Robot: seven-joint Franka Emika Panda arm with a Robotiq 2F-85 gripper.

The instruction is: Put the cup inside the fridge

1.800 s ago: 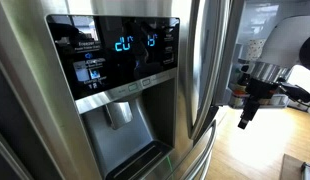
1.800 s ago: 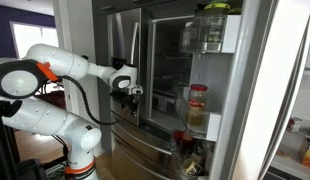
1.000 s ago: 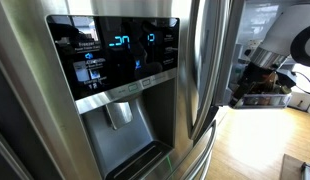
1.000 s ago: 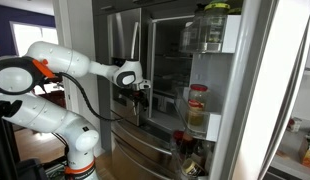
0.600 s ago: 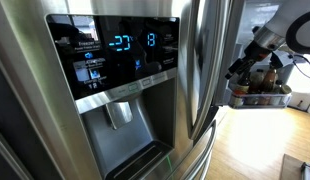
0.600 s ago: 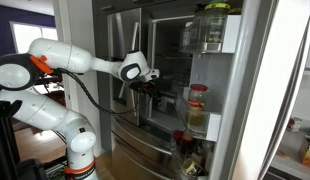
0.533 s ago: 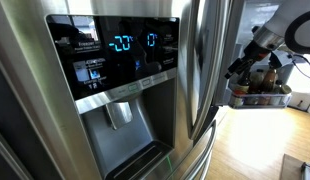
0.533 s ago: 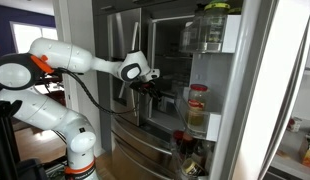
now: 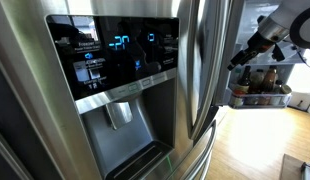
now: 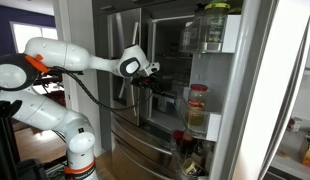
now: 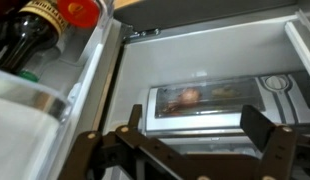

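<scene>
A white Franka arm (image 10: 70,58) stands at the left in an exterior view. Its lower links are stacked and folded near the floor. From an elbow high on the left, the forearm reaches almost level toward the right. At the wrist it bends slightly downward, so the dark hand (image 10: 158,82) points into the open fridge (image 10: 120,40), below its upper shelves.

In an exterior view taken close to the fridge (image 9: 35,120), the arm (image 9: 292,18) enters from the top right corner. The hand (image 9: 245,55) slants down and to the left, just beyond the tall bar handle (image 9: 202,70). The glossy black dispenser panel (image 9: 115,55) with blue digits fills the left of that view.

In the wrist view, the hand (image 11: 180,140) is spread wide. One finger (image 11: 93,148) sits low on the left and its partner low on the right. The fridge's interior (image 11: 195,60) shows between them, and the fingers grip nothing. Straight ahead, past the fingers, is the fridge's own clear-fronted drawer with food inside.

At the upper left of the wrist view, a dark bottle beside a red-capped item (image 11: 80,12) stands in a door shelf (image 11: 90,70). A clear container (image 11: 25,100) sits below the bottle. The open door's shelves also hold a jar with a red lid (image 10: 198,105).
</scene>
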